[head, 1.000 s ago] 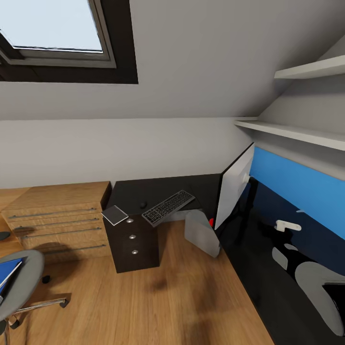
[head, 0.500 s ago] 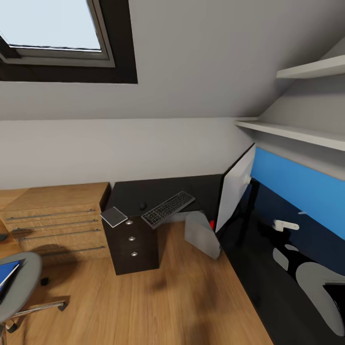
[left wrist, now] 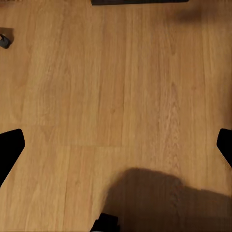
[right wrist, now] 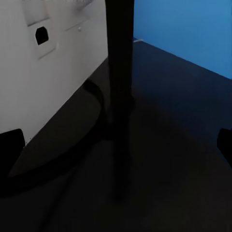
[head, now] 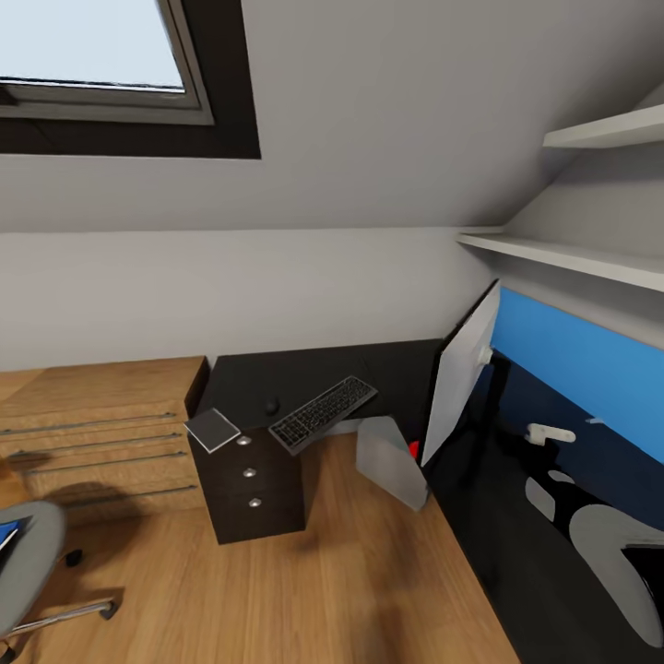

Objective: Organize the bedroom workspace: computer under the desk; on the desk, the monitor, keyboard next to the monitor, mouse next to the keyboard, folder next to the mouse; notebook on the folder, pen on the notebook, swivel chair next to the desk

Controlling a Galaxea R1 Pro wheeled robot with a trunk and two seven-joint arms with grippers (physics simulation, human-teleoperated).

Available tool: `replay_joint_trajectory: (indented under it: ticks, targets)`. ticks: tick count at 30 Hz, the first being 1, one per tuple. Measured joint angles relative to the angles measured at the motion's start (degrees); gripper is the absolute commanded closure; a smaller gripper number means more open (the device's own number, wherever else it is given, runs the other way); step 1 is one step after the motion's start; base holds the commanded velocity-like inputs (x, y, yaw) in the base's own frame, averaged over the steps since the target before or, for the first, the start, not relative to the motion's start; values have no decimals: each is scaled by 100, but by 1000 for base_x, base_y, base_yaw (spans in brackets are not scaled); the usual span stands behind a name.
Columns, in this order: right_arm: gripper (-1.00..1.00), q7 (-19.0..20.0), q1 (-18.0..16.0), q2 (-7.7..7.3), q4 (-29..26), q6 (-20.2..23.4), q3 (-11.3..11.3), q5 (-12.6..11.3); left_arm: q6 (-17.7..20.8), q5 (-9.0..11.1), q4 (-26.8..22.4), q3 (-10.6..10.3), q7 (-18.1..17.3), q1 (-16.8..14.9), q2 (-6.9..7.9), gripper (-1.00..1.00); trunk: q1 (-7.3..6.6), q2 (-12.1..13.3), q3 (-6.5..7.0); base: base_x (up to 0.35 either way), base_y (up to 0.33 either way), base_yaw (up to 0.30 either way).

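Observation:
The L-shaped black desk (head: 304,373) fills the room's corner, its blue back panel (head: 581,364) on the right. On it lie the keyboard (head: 323,413) and the small black mouse (head: 272,405). The monitor (head: 466,369) stands edge-on with its white back (right wrist: 48,63) and black stand (right wrist: 121,96) before my open right gripper (right wrist: 116,145). The grey computer (head: 392,461) leans under the desk. The notebook (head: 212,430) rests on the black drawer cabinet (head: 249,480). At lower left is the swivel chair (head: 23,563) with a sliver of blue folder (head: 7,533). My open left gripper (left wrist: 116,145) hangs over oak floor (left wrist: 116,96). I cannot tell whether a small white shape (head: 551,432) on the desk is the pen.
A light-wood drawer chest (head: 101,433) stands left of the cabinet. Two white shelves (head: 572,258) hang above the blue panel under the sloped ceiling. Oak floor (head: 304,581) lies between chair and desk. A chair caster (left wrist: 5,41) shows by my left gripper.
The head view has moved nearer the desk, so the chair and folder slide further off the left edge and the monitor shifts right. Nothing on the desk has itself moved.

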Motion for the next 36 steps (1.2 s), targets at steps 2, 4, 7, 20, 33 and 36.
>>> replay_joint_trajectory:
  ticks: [2, 4, 7, 20, 33, 36]
  targets:
    - [-100, 0, 0, -1, 0, 0, 0, 2, 3, 0, 0, 0, 0, 0, -1, -100, 1, 0, 0, 158, 0, 0]
    - [-100, 0, 0, -2, 0, 0, 0, 1, 5, -1, 0, 0, 0, 0, -2, -100, 1, 0, 0, 101, 0, 0]
    - [-100, 0, 0, -3, 0, 0, 0, 4, 7, 1, 0, 0, 0, 0, -3, -100, 2, 0, 0, 47, 0, 0]
    - [-100, 0, 0, -3, 0, -61, 1, 5, 8, 5, 3, 0, 0, 0, -3, -100, 2, 0, 0, 153, -1, 0]
    - [-100, 0, 0, -3, 0, -62, 0, 5, 8, 5, 8, 0, 0, 0, -3, -100, 3, 0, 0, 98, -22, 0]
    - [-100, 0, 0, -3, 0, -62, 1, 5, 6, 5, 8, 0, 0, 0, -3, -100, 1, 0, 0, 173, -57, 0]
